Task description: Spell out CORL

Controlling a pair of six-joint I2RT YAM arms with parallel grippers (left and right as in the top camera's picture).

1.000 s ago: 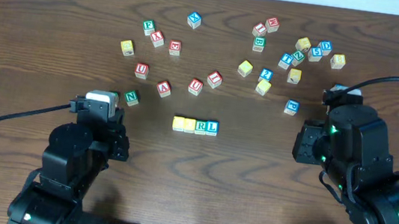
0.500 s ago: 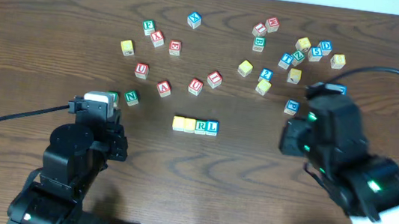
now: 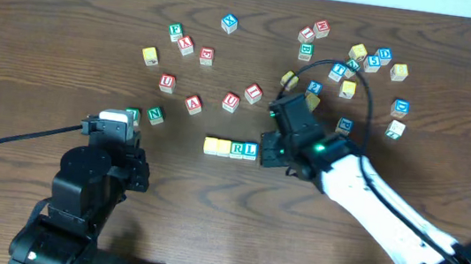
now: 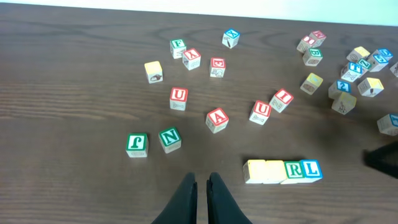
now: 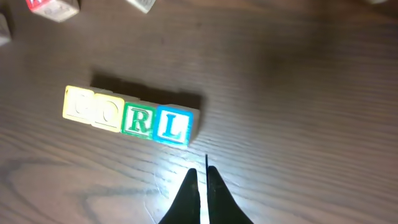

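Four cubes stand in a tight row at the table's middle: two yellow ones, a green R and a blue L. The right wrist view reads them as C, O, R, L. My right gripper is shut and empty, low over the wood, just beside the L cube's right end. My left gripper is shut and empty too, left of the row and apart from it.
Red-lettered cubes lie scattered behind the row, with a green N near the left arm. A dense cluster of cubes fills the back right. The right arm's cable arcs over that cluster.
My right arm has swung from the right side of the table leftward to the row's L end, uncovering two cubes at the right. The left arm and the row have not moved.
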